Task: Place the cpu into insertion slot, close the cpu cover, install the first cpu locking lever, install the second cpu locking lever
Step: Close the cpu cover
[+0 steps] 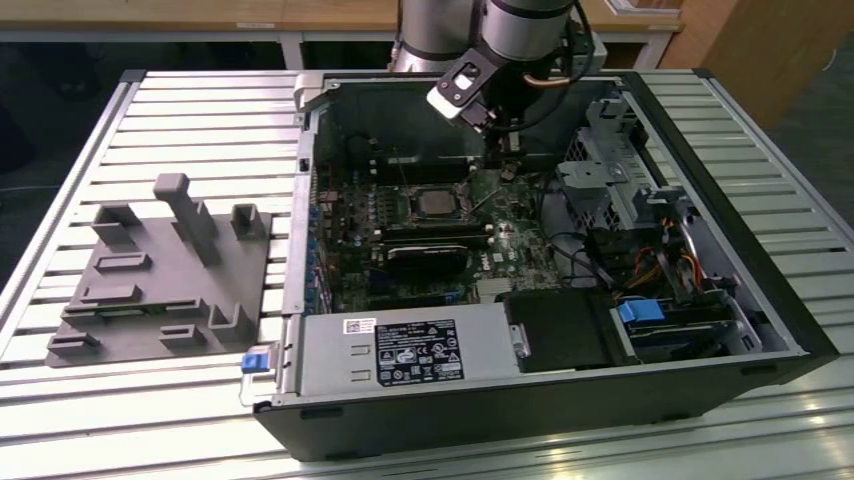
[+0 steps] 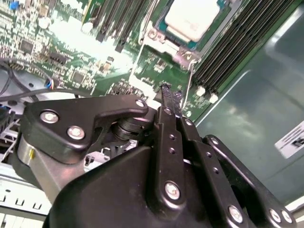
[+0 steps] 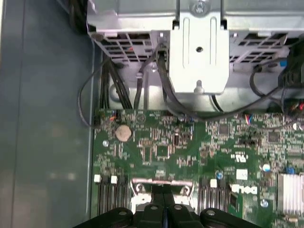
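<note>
Gripper point(image 2: 168, 94) has its fingers pinched shut on nothing over the green motherboard point(image 3: 161, 147), the cpu point(image 2: 192, 19) sits in the insertion slot point(image 2: 176, 47) just past the fingertips, and the open PC case point(image 1: 747, 300) lies on a slatted metal table point(image 1: 174, 110) with wooden furniture point(image 1: 747, 40) behind.

Slatted metal table point(image 1: 174, 120), wooden desk point(image 1: 267, 15) — dark floor point(image 1: 821, 150)
</note>
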Controlling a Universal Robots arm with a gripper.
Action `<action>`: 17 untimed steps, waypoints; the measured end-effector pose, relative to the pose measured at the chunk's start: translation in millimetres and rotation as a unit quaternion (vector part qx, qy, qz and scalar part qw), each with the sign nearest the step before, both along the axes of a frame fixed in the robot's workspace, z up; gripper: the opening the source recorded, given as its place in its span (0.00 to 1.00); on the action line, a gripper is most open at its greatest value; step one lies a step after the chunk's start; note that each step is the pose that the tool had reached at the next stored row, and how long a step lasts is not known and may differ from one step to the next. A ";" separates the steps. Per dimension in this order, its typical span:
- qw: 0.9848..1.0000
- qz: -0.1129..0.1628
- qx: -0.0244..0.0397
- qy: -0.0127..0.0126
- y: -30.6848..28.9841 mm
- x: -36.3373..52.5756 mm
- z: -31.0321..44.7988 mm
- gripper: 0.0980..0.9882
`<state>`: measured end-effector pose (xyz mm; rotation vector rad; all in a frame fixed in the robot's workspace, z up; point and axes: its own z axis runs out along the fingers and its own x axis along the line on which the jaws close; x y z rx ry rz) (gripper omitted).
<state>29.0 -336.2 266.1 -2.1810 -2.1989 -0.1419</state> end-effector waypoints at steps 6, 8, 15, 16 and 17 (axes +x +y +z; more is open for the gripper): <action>1.000 0.000 0.000 0.000 4.3 9.6 -3.2 0.01; 1.000 0.000 0.000 0.000 6.2 12.9 -4.8 0.01; 1.000 0.000 0.000 0.000 7.3 20.0 -8.9 0.01; 1.000 0.000 0.000 0.000 7.3 20.8 -9.6 0.01; 1.000 0.000 0.000 0.000 7.3 21.8 -10.2 0.01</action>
